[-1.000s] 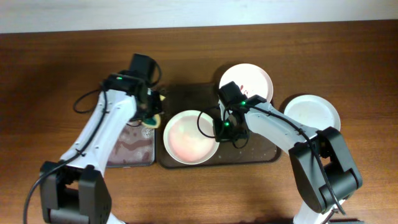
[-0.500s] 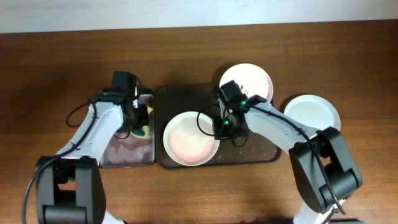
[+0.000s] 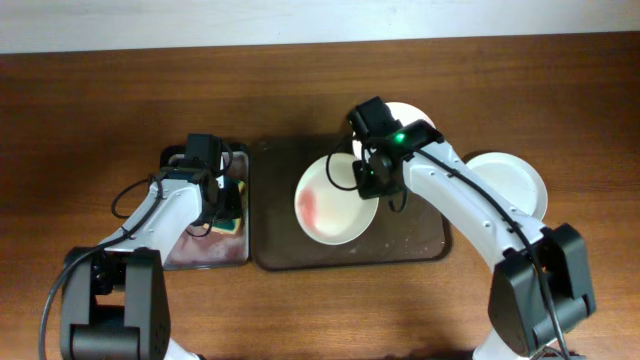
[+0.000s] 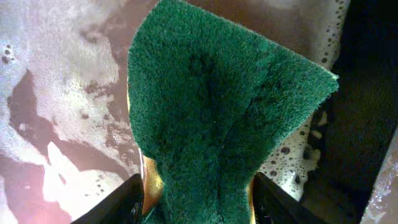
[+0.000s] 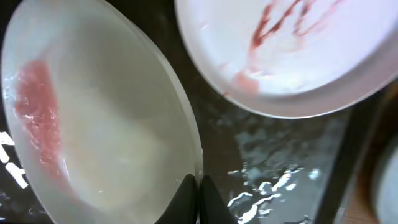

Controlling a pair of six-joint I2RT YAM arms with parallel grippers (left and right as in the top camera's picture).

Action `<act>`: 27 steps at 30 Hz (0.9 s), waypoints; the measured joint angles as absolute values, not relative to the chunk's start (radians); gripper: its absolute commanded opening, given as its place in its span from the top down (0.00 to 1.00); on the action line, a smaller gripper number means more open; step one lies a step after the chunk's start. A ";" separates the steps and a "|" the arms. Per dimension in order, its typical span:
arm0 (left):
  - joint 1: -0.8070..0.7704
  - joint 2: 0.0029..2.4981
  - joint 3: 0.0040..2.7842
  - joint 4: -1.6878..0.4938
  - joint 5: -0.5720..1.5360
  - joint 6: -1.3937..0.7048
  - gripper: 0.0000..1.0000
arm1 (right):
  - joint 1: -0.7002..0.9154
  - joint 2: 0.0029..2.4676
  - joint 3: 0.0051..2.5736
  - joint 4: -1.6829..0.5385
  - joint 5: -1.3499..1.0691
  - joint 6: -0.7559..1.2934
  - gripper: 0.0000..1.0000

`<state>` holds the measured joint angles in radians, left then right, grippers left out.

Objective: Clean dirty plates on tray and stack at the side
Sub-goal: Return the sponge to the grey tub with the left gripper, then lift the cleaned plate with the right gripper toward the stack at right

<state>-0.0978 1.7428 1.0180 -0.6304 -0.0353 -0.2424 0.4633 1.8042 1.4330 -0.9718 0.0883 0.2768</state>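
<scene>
Left gripper [image 4: 199,199]: closed on the sponge [image 4: 217,112], a finger on each side of its lower end, green scouring face toward the wrist camera.
Sponge: held low over the grey tray [image 3: 200,245], near that tray's right rim; I cannot tell whether it touches the bottom.
Grey tray: left of the brown tray [image 3: 275,225], just beside it, with soapy water and foam in it.
Right gripper [image 5: 199,190]: fingertips pinched shut on the right rim of the held plate [image 5: 93,137].
Held plate: white, over the middle of the brown tray, with 1 pink smear on its left half; it looks tilted, gripped edge higher.
Far plate [image 5: 298,50]: white with red sauce streaks, at the brown tray's far right corner, partly under the right arm in the overhead view, close to the held plate.
Right plate [image 3: 515,185]: pale, on the table just right of the brown tray, partly hidden by the arm.
Brown tray: its floor is wet and glistening beside the right gripper.
</scene>
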 measured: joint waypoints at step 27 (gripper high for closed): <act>-0.097 1.743 1.017 -0.632 -0.035 -0.242 0.46 | 0.461 1.792 1.077 -0.715 -0.093 0.294 0.79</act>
<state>-0.0975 1.7428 1.0168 -0.6315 -0.0345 -0.2424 0.4606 1.7920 1.0767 -0.7151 -0.0925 0.2935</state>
